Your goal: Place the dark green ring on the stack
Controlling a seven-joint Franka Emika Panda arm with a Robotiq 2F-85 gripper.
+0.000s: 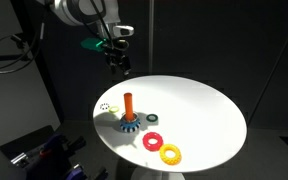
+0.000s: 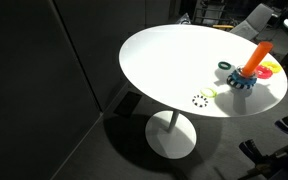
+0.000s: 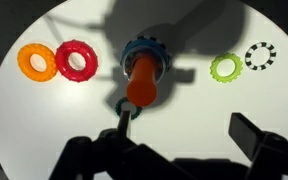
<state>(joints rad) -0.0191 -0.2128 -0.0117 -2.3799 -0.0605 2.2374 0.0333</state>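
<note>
Round white table [image 1: 209, 105], stack [image 1: 128, 106] with gear-toothed base.

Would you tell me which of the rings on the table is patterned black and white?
The black-and-white ring beside the lime ring, across the stack from the red ring; the others are plain-coloured.

Arm [image 1: 84, 12] poised high, fingers [image 3: 248, 131] seemingly spread apart

In your wrist view the stack [image 3: 142, 75] stands central on the table [image 3: 44, 120]. The toothed ring [image 3: 36, 62] and thick ring [image 3: 74, 60] touch at its left; two small rings [image 3: 224, 67] lie right.
</note>
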